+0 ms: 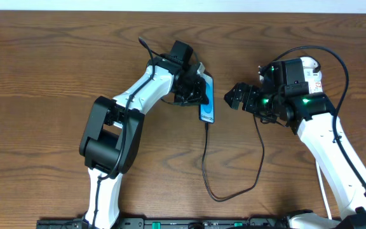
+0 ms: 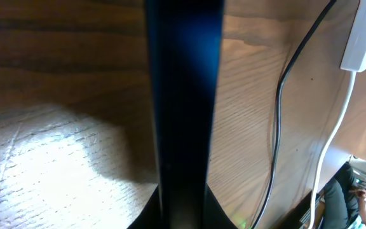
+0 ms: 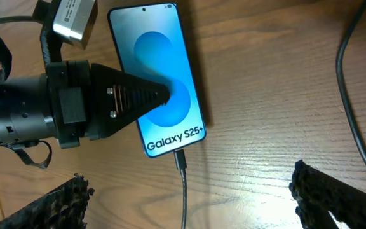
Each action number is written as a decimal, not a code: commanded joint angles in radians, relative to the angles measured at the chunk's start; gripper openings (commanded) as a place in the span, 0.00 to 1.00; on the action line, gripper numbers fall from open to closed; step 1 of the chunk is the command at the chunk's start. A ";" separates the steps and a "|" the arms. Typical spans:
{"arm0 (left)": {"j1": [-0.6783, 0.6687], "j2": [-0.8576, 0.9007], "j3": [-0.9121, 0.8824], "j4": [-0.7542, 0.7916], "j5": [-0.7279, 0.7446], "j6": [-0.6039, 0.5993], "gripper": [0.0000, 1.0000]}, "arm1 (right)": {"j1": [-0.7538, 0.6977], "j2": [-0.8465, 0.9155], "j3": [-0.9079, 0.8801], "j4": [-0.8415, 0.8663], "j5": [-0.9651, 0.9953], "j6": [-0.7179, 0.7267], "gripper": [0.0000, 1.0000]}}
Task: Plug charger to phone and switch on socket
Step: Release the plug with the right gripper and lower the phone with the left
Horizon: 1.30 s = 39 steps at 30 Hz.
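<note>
At the phone's bottom edge, charger: plug tip in the port.
Left claw: shut, fingertips resting on the phone's screen.
Right claw: spread wide, empty, just right of the phone.
Socket: well right of the phone.

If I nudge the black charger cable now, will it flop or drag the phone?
Probably floppy: the charger lies in a slack loop, so a nudge should only reshape it. Its plug sits in the phone, which the left gripper presses on, so the phone likely won't slide.
</note>
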 commanded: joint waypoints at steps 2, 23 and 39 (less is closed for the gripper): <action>0.001 0.004 -0.002 0.000 0.006 -0.010 0.07 | -0.002 -0.011 0.005 -0.003 0.005 -0.013 0.99; -0.026 0.008 -0.028 0.000 0.002 -0.013 0.07 | -0.002 -0.011 0.005 -0.015 0.005 -0.013 0.99; -0.049 0.008 -0.047 -0.004 -0.013 -0.012 0.08 | -0.002 -0.011 0.005 -0.018 0.005 -0.013 0.99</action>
